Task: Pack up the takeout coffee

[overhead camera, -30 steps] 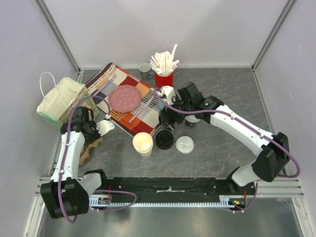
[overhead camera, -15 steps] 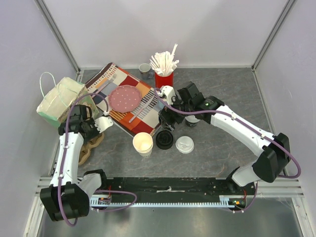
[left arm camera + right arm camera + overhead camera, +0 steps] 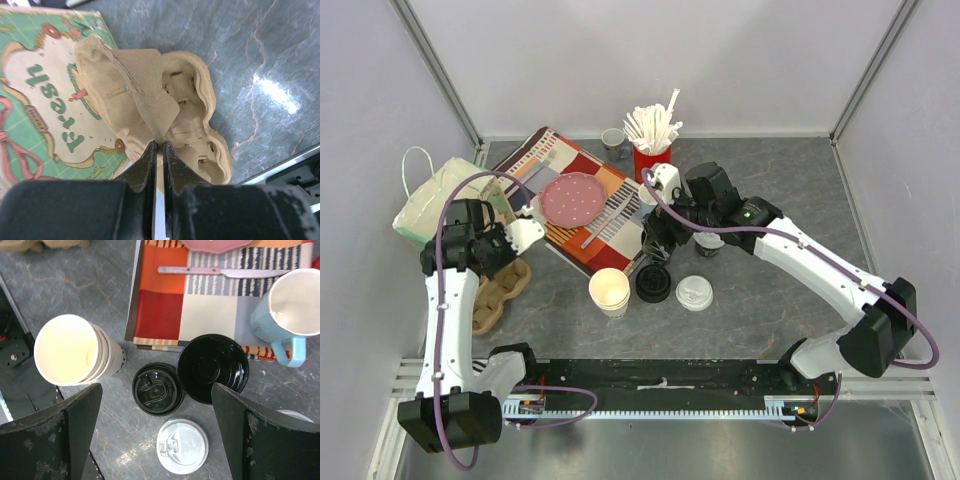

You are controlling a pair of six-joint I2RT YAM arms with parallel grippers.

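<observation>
A small cup stands at the back beside the red holder. A second one shows partly under my right arm. A black lid and a white lid lie loose on the table; the right wrist view also shows the black lid and the white lid. My right gripper hovers open and empty above the black lid. My left gripper is shut on the middle flap of a cardboard cup carrier, which also shows in the top view.
A printed paper bag stands at the far left, beside the carrier. A stack of empty paper cups, a glossy black mug and a light-blue mug crowd the lids. A placemat holds a pink plate.
My left arm has risen and moved slightly back, bringing the carrier with it. My right gripper has shifted a little toward the back and stays open.
</observation>
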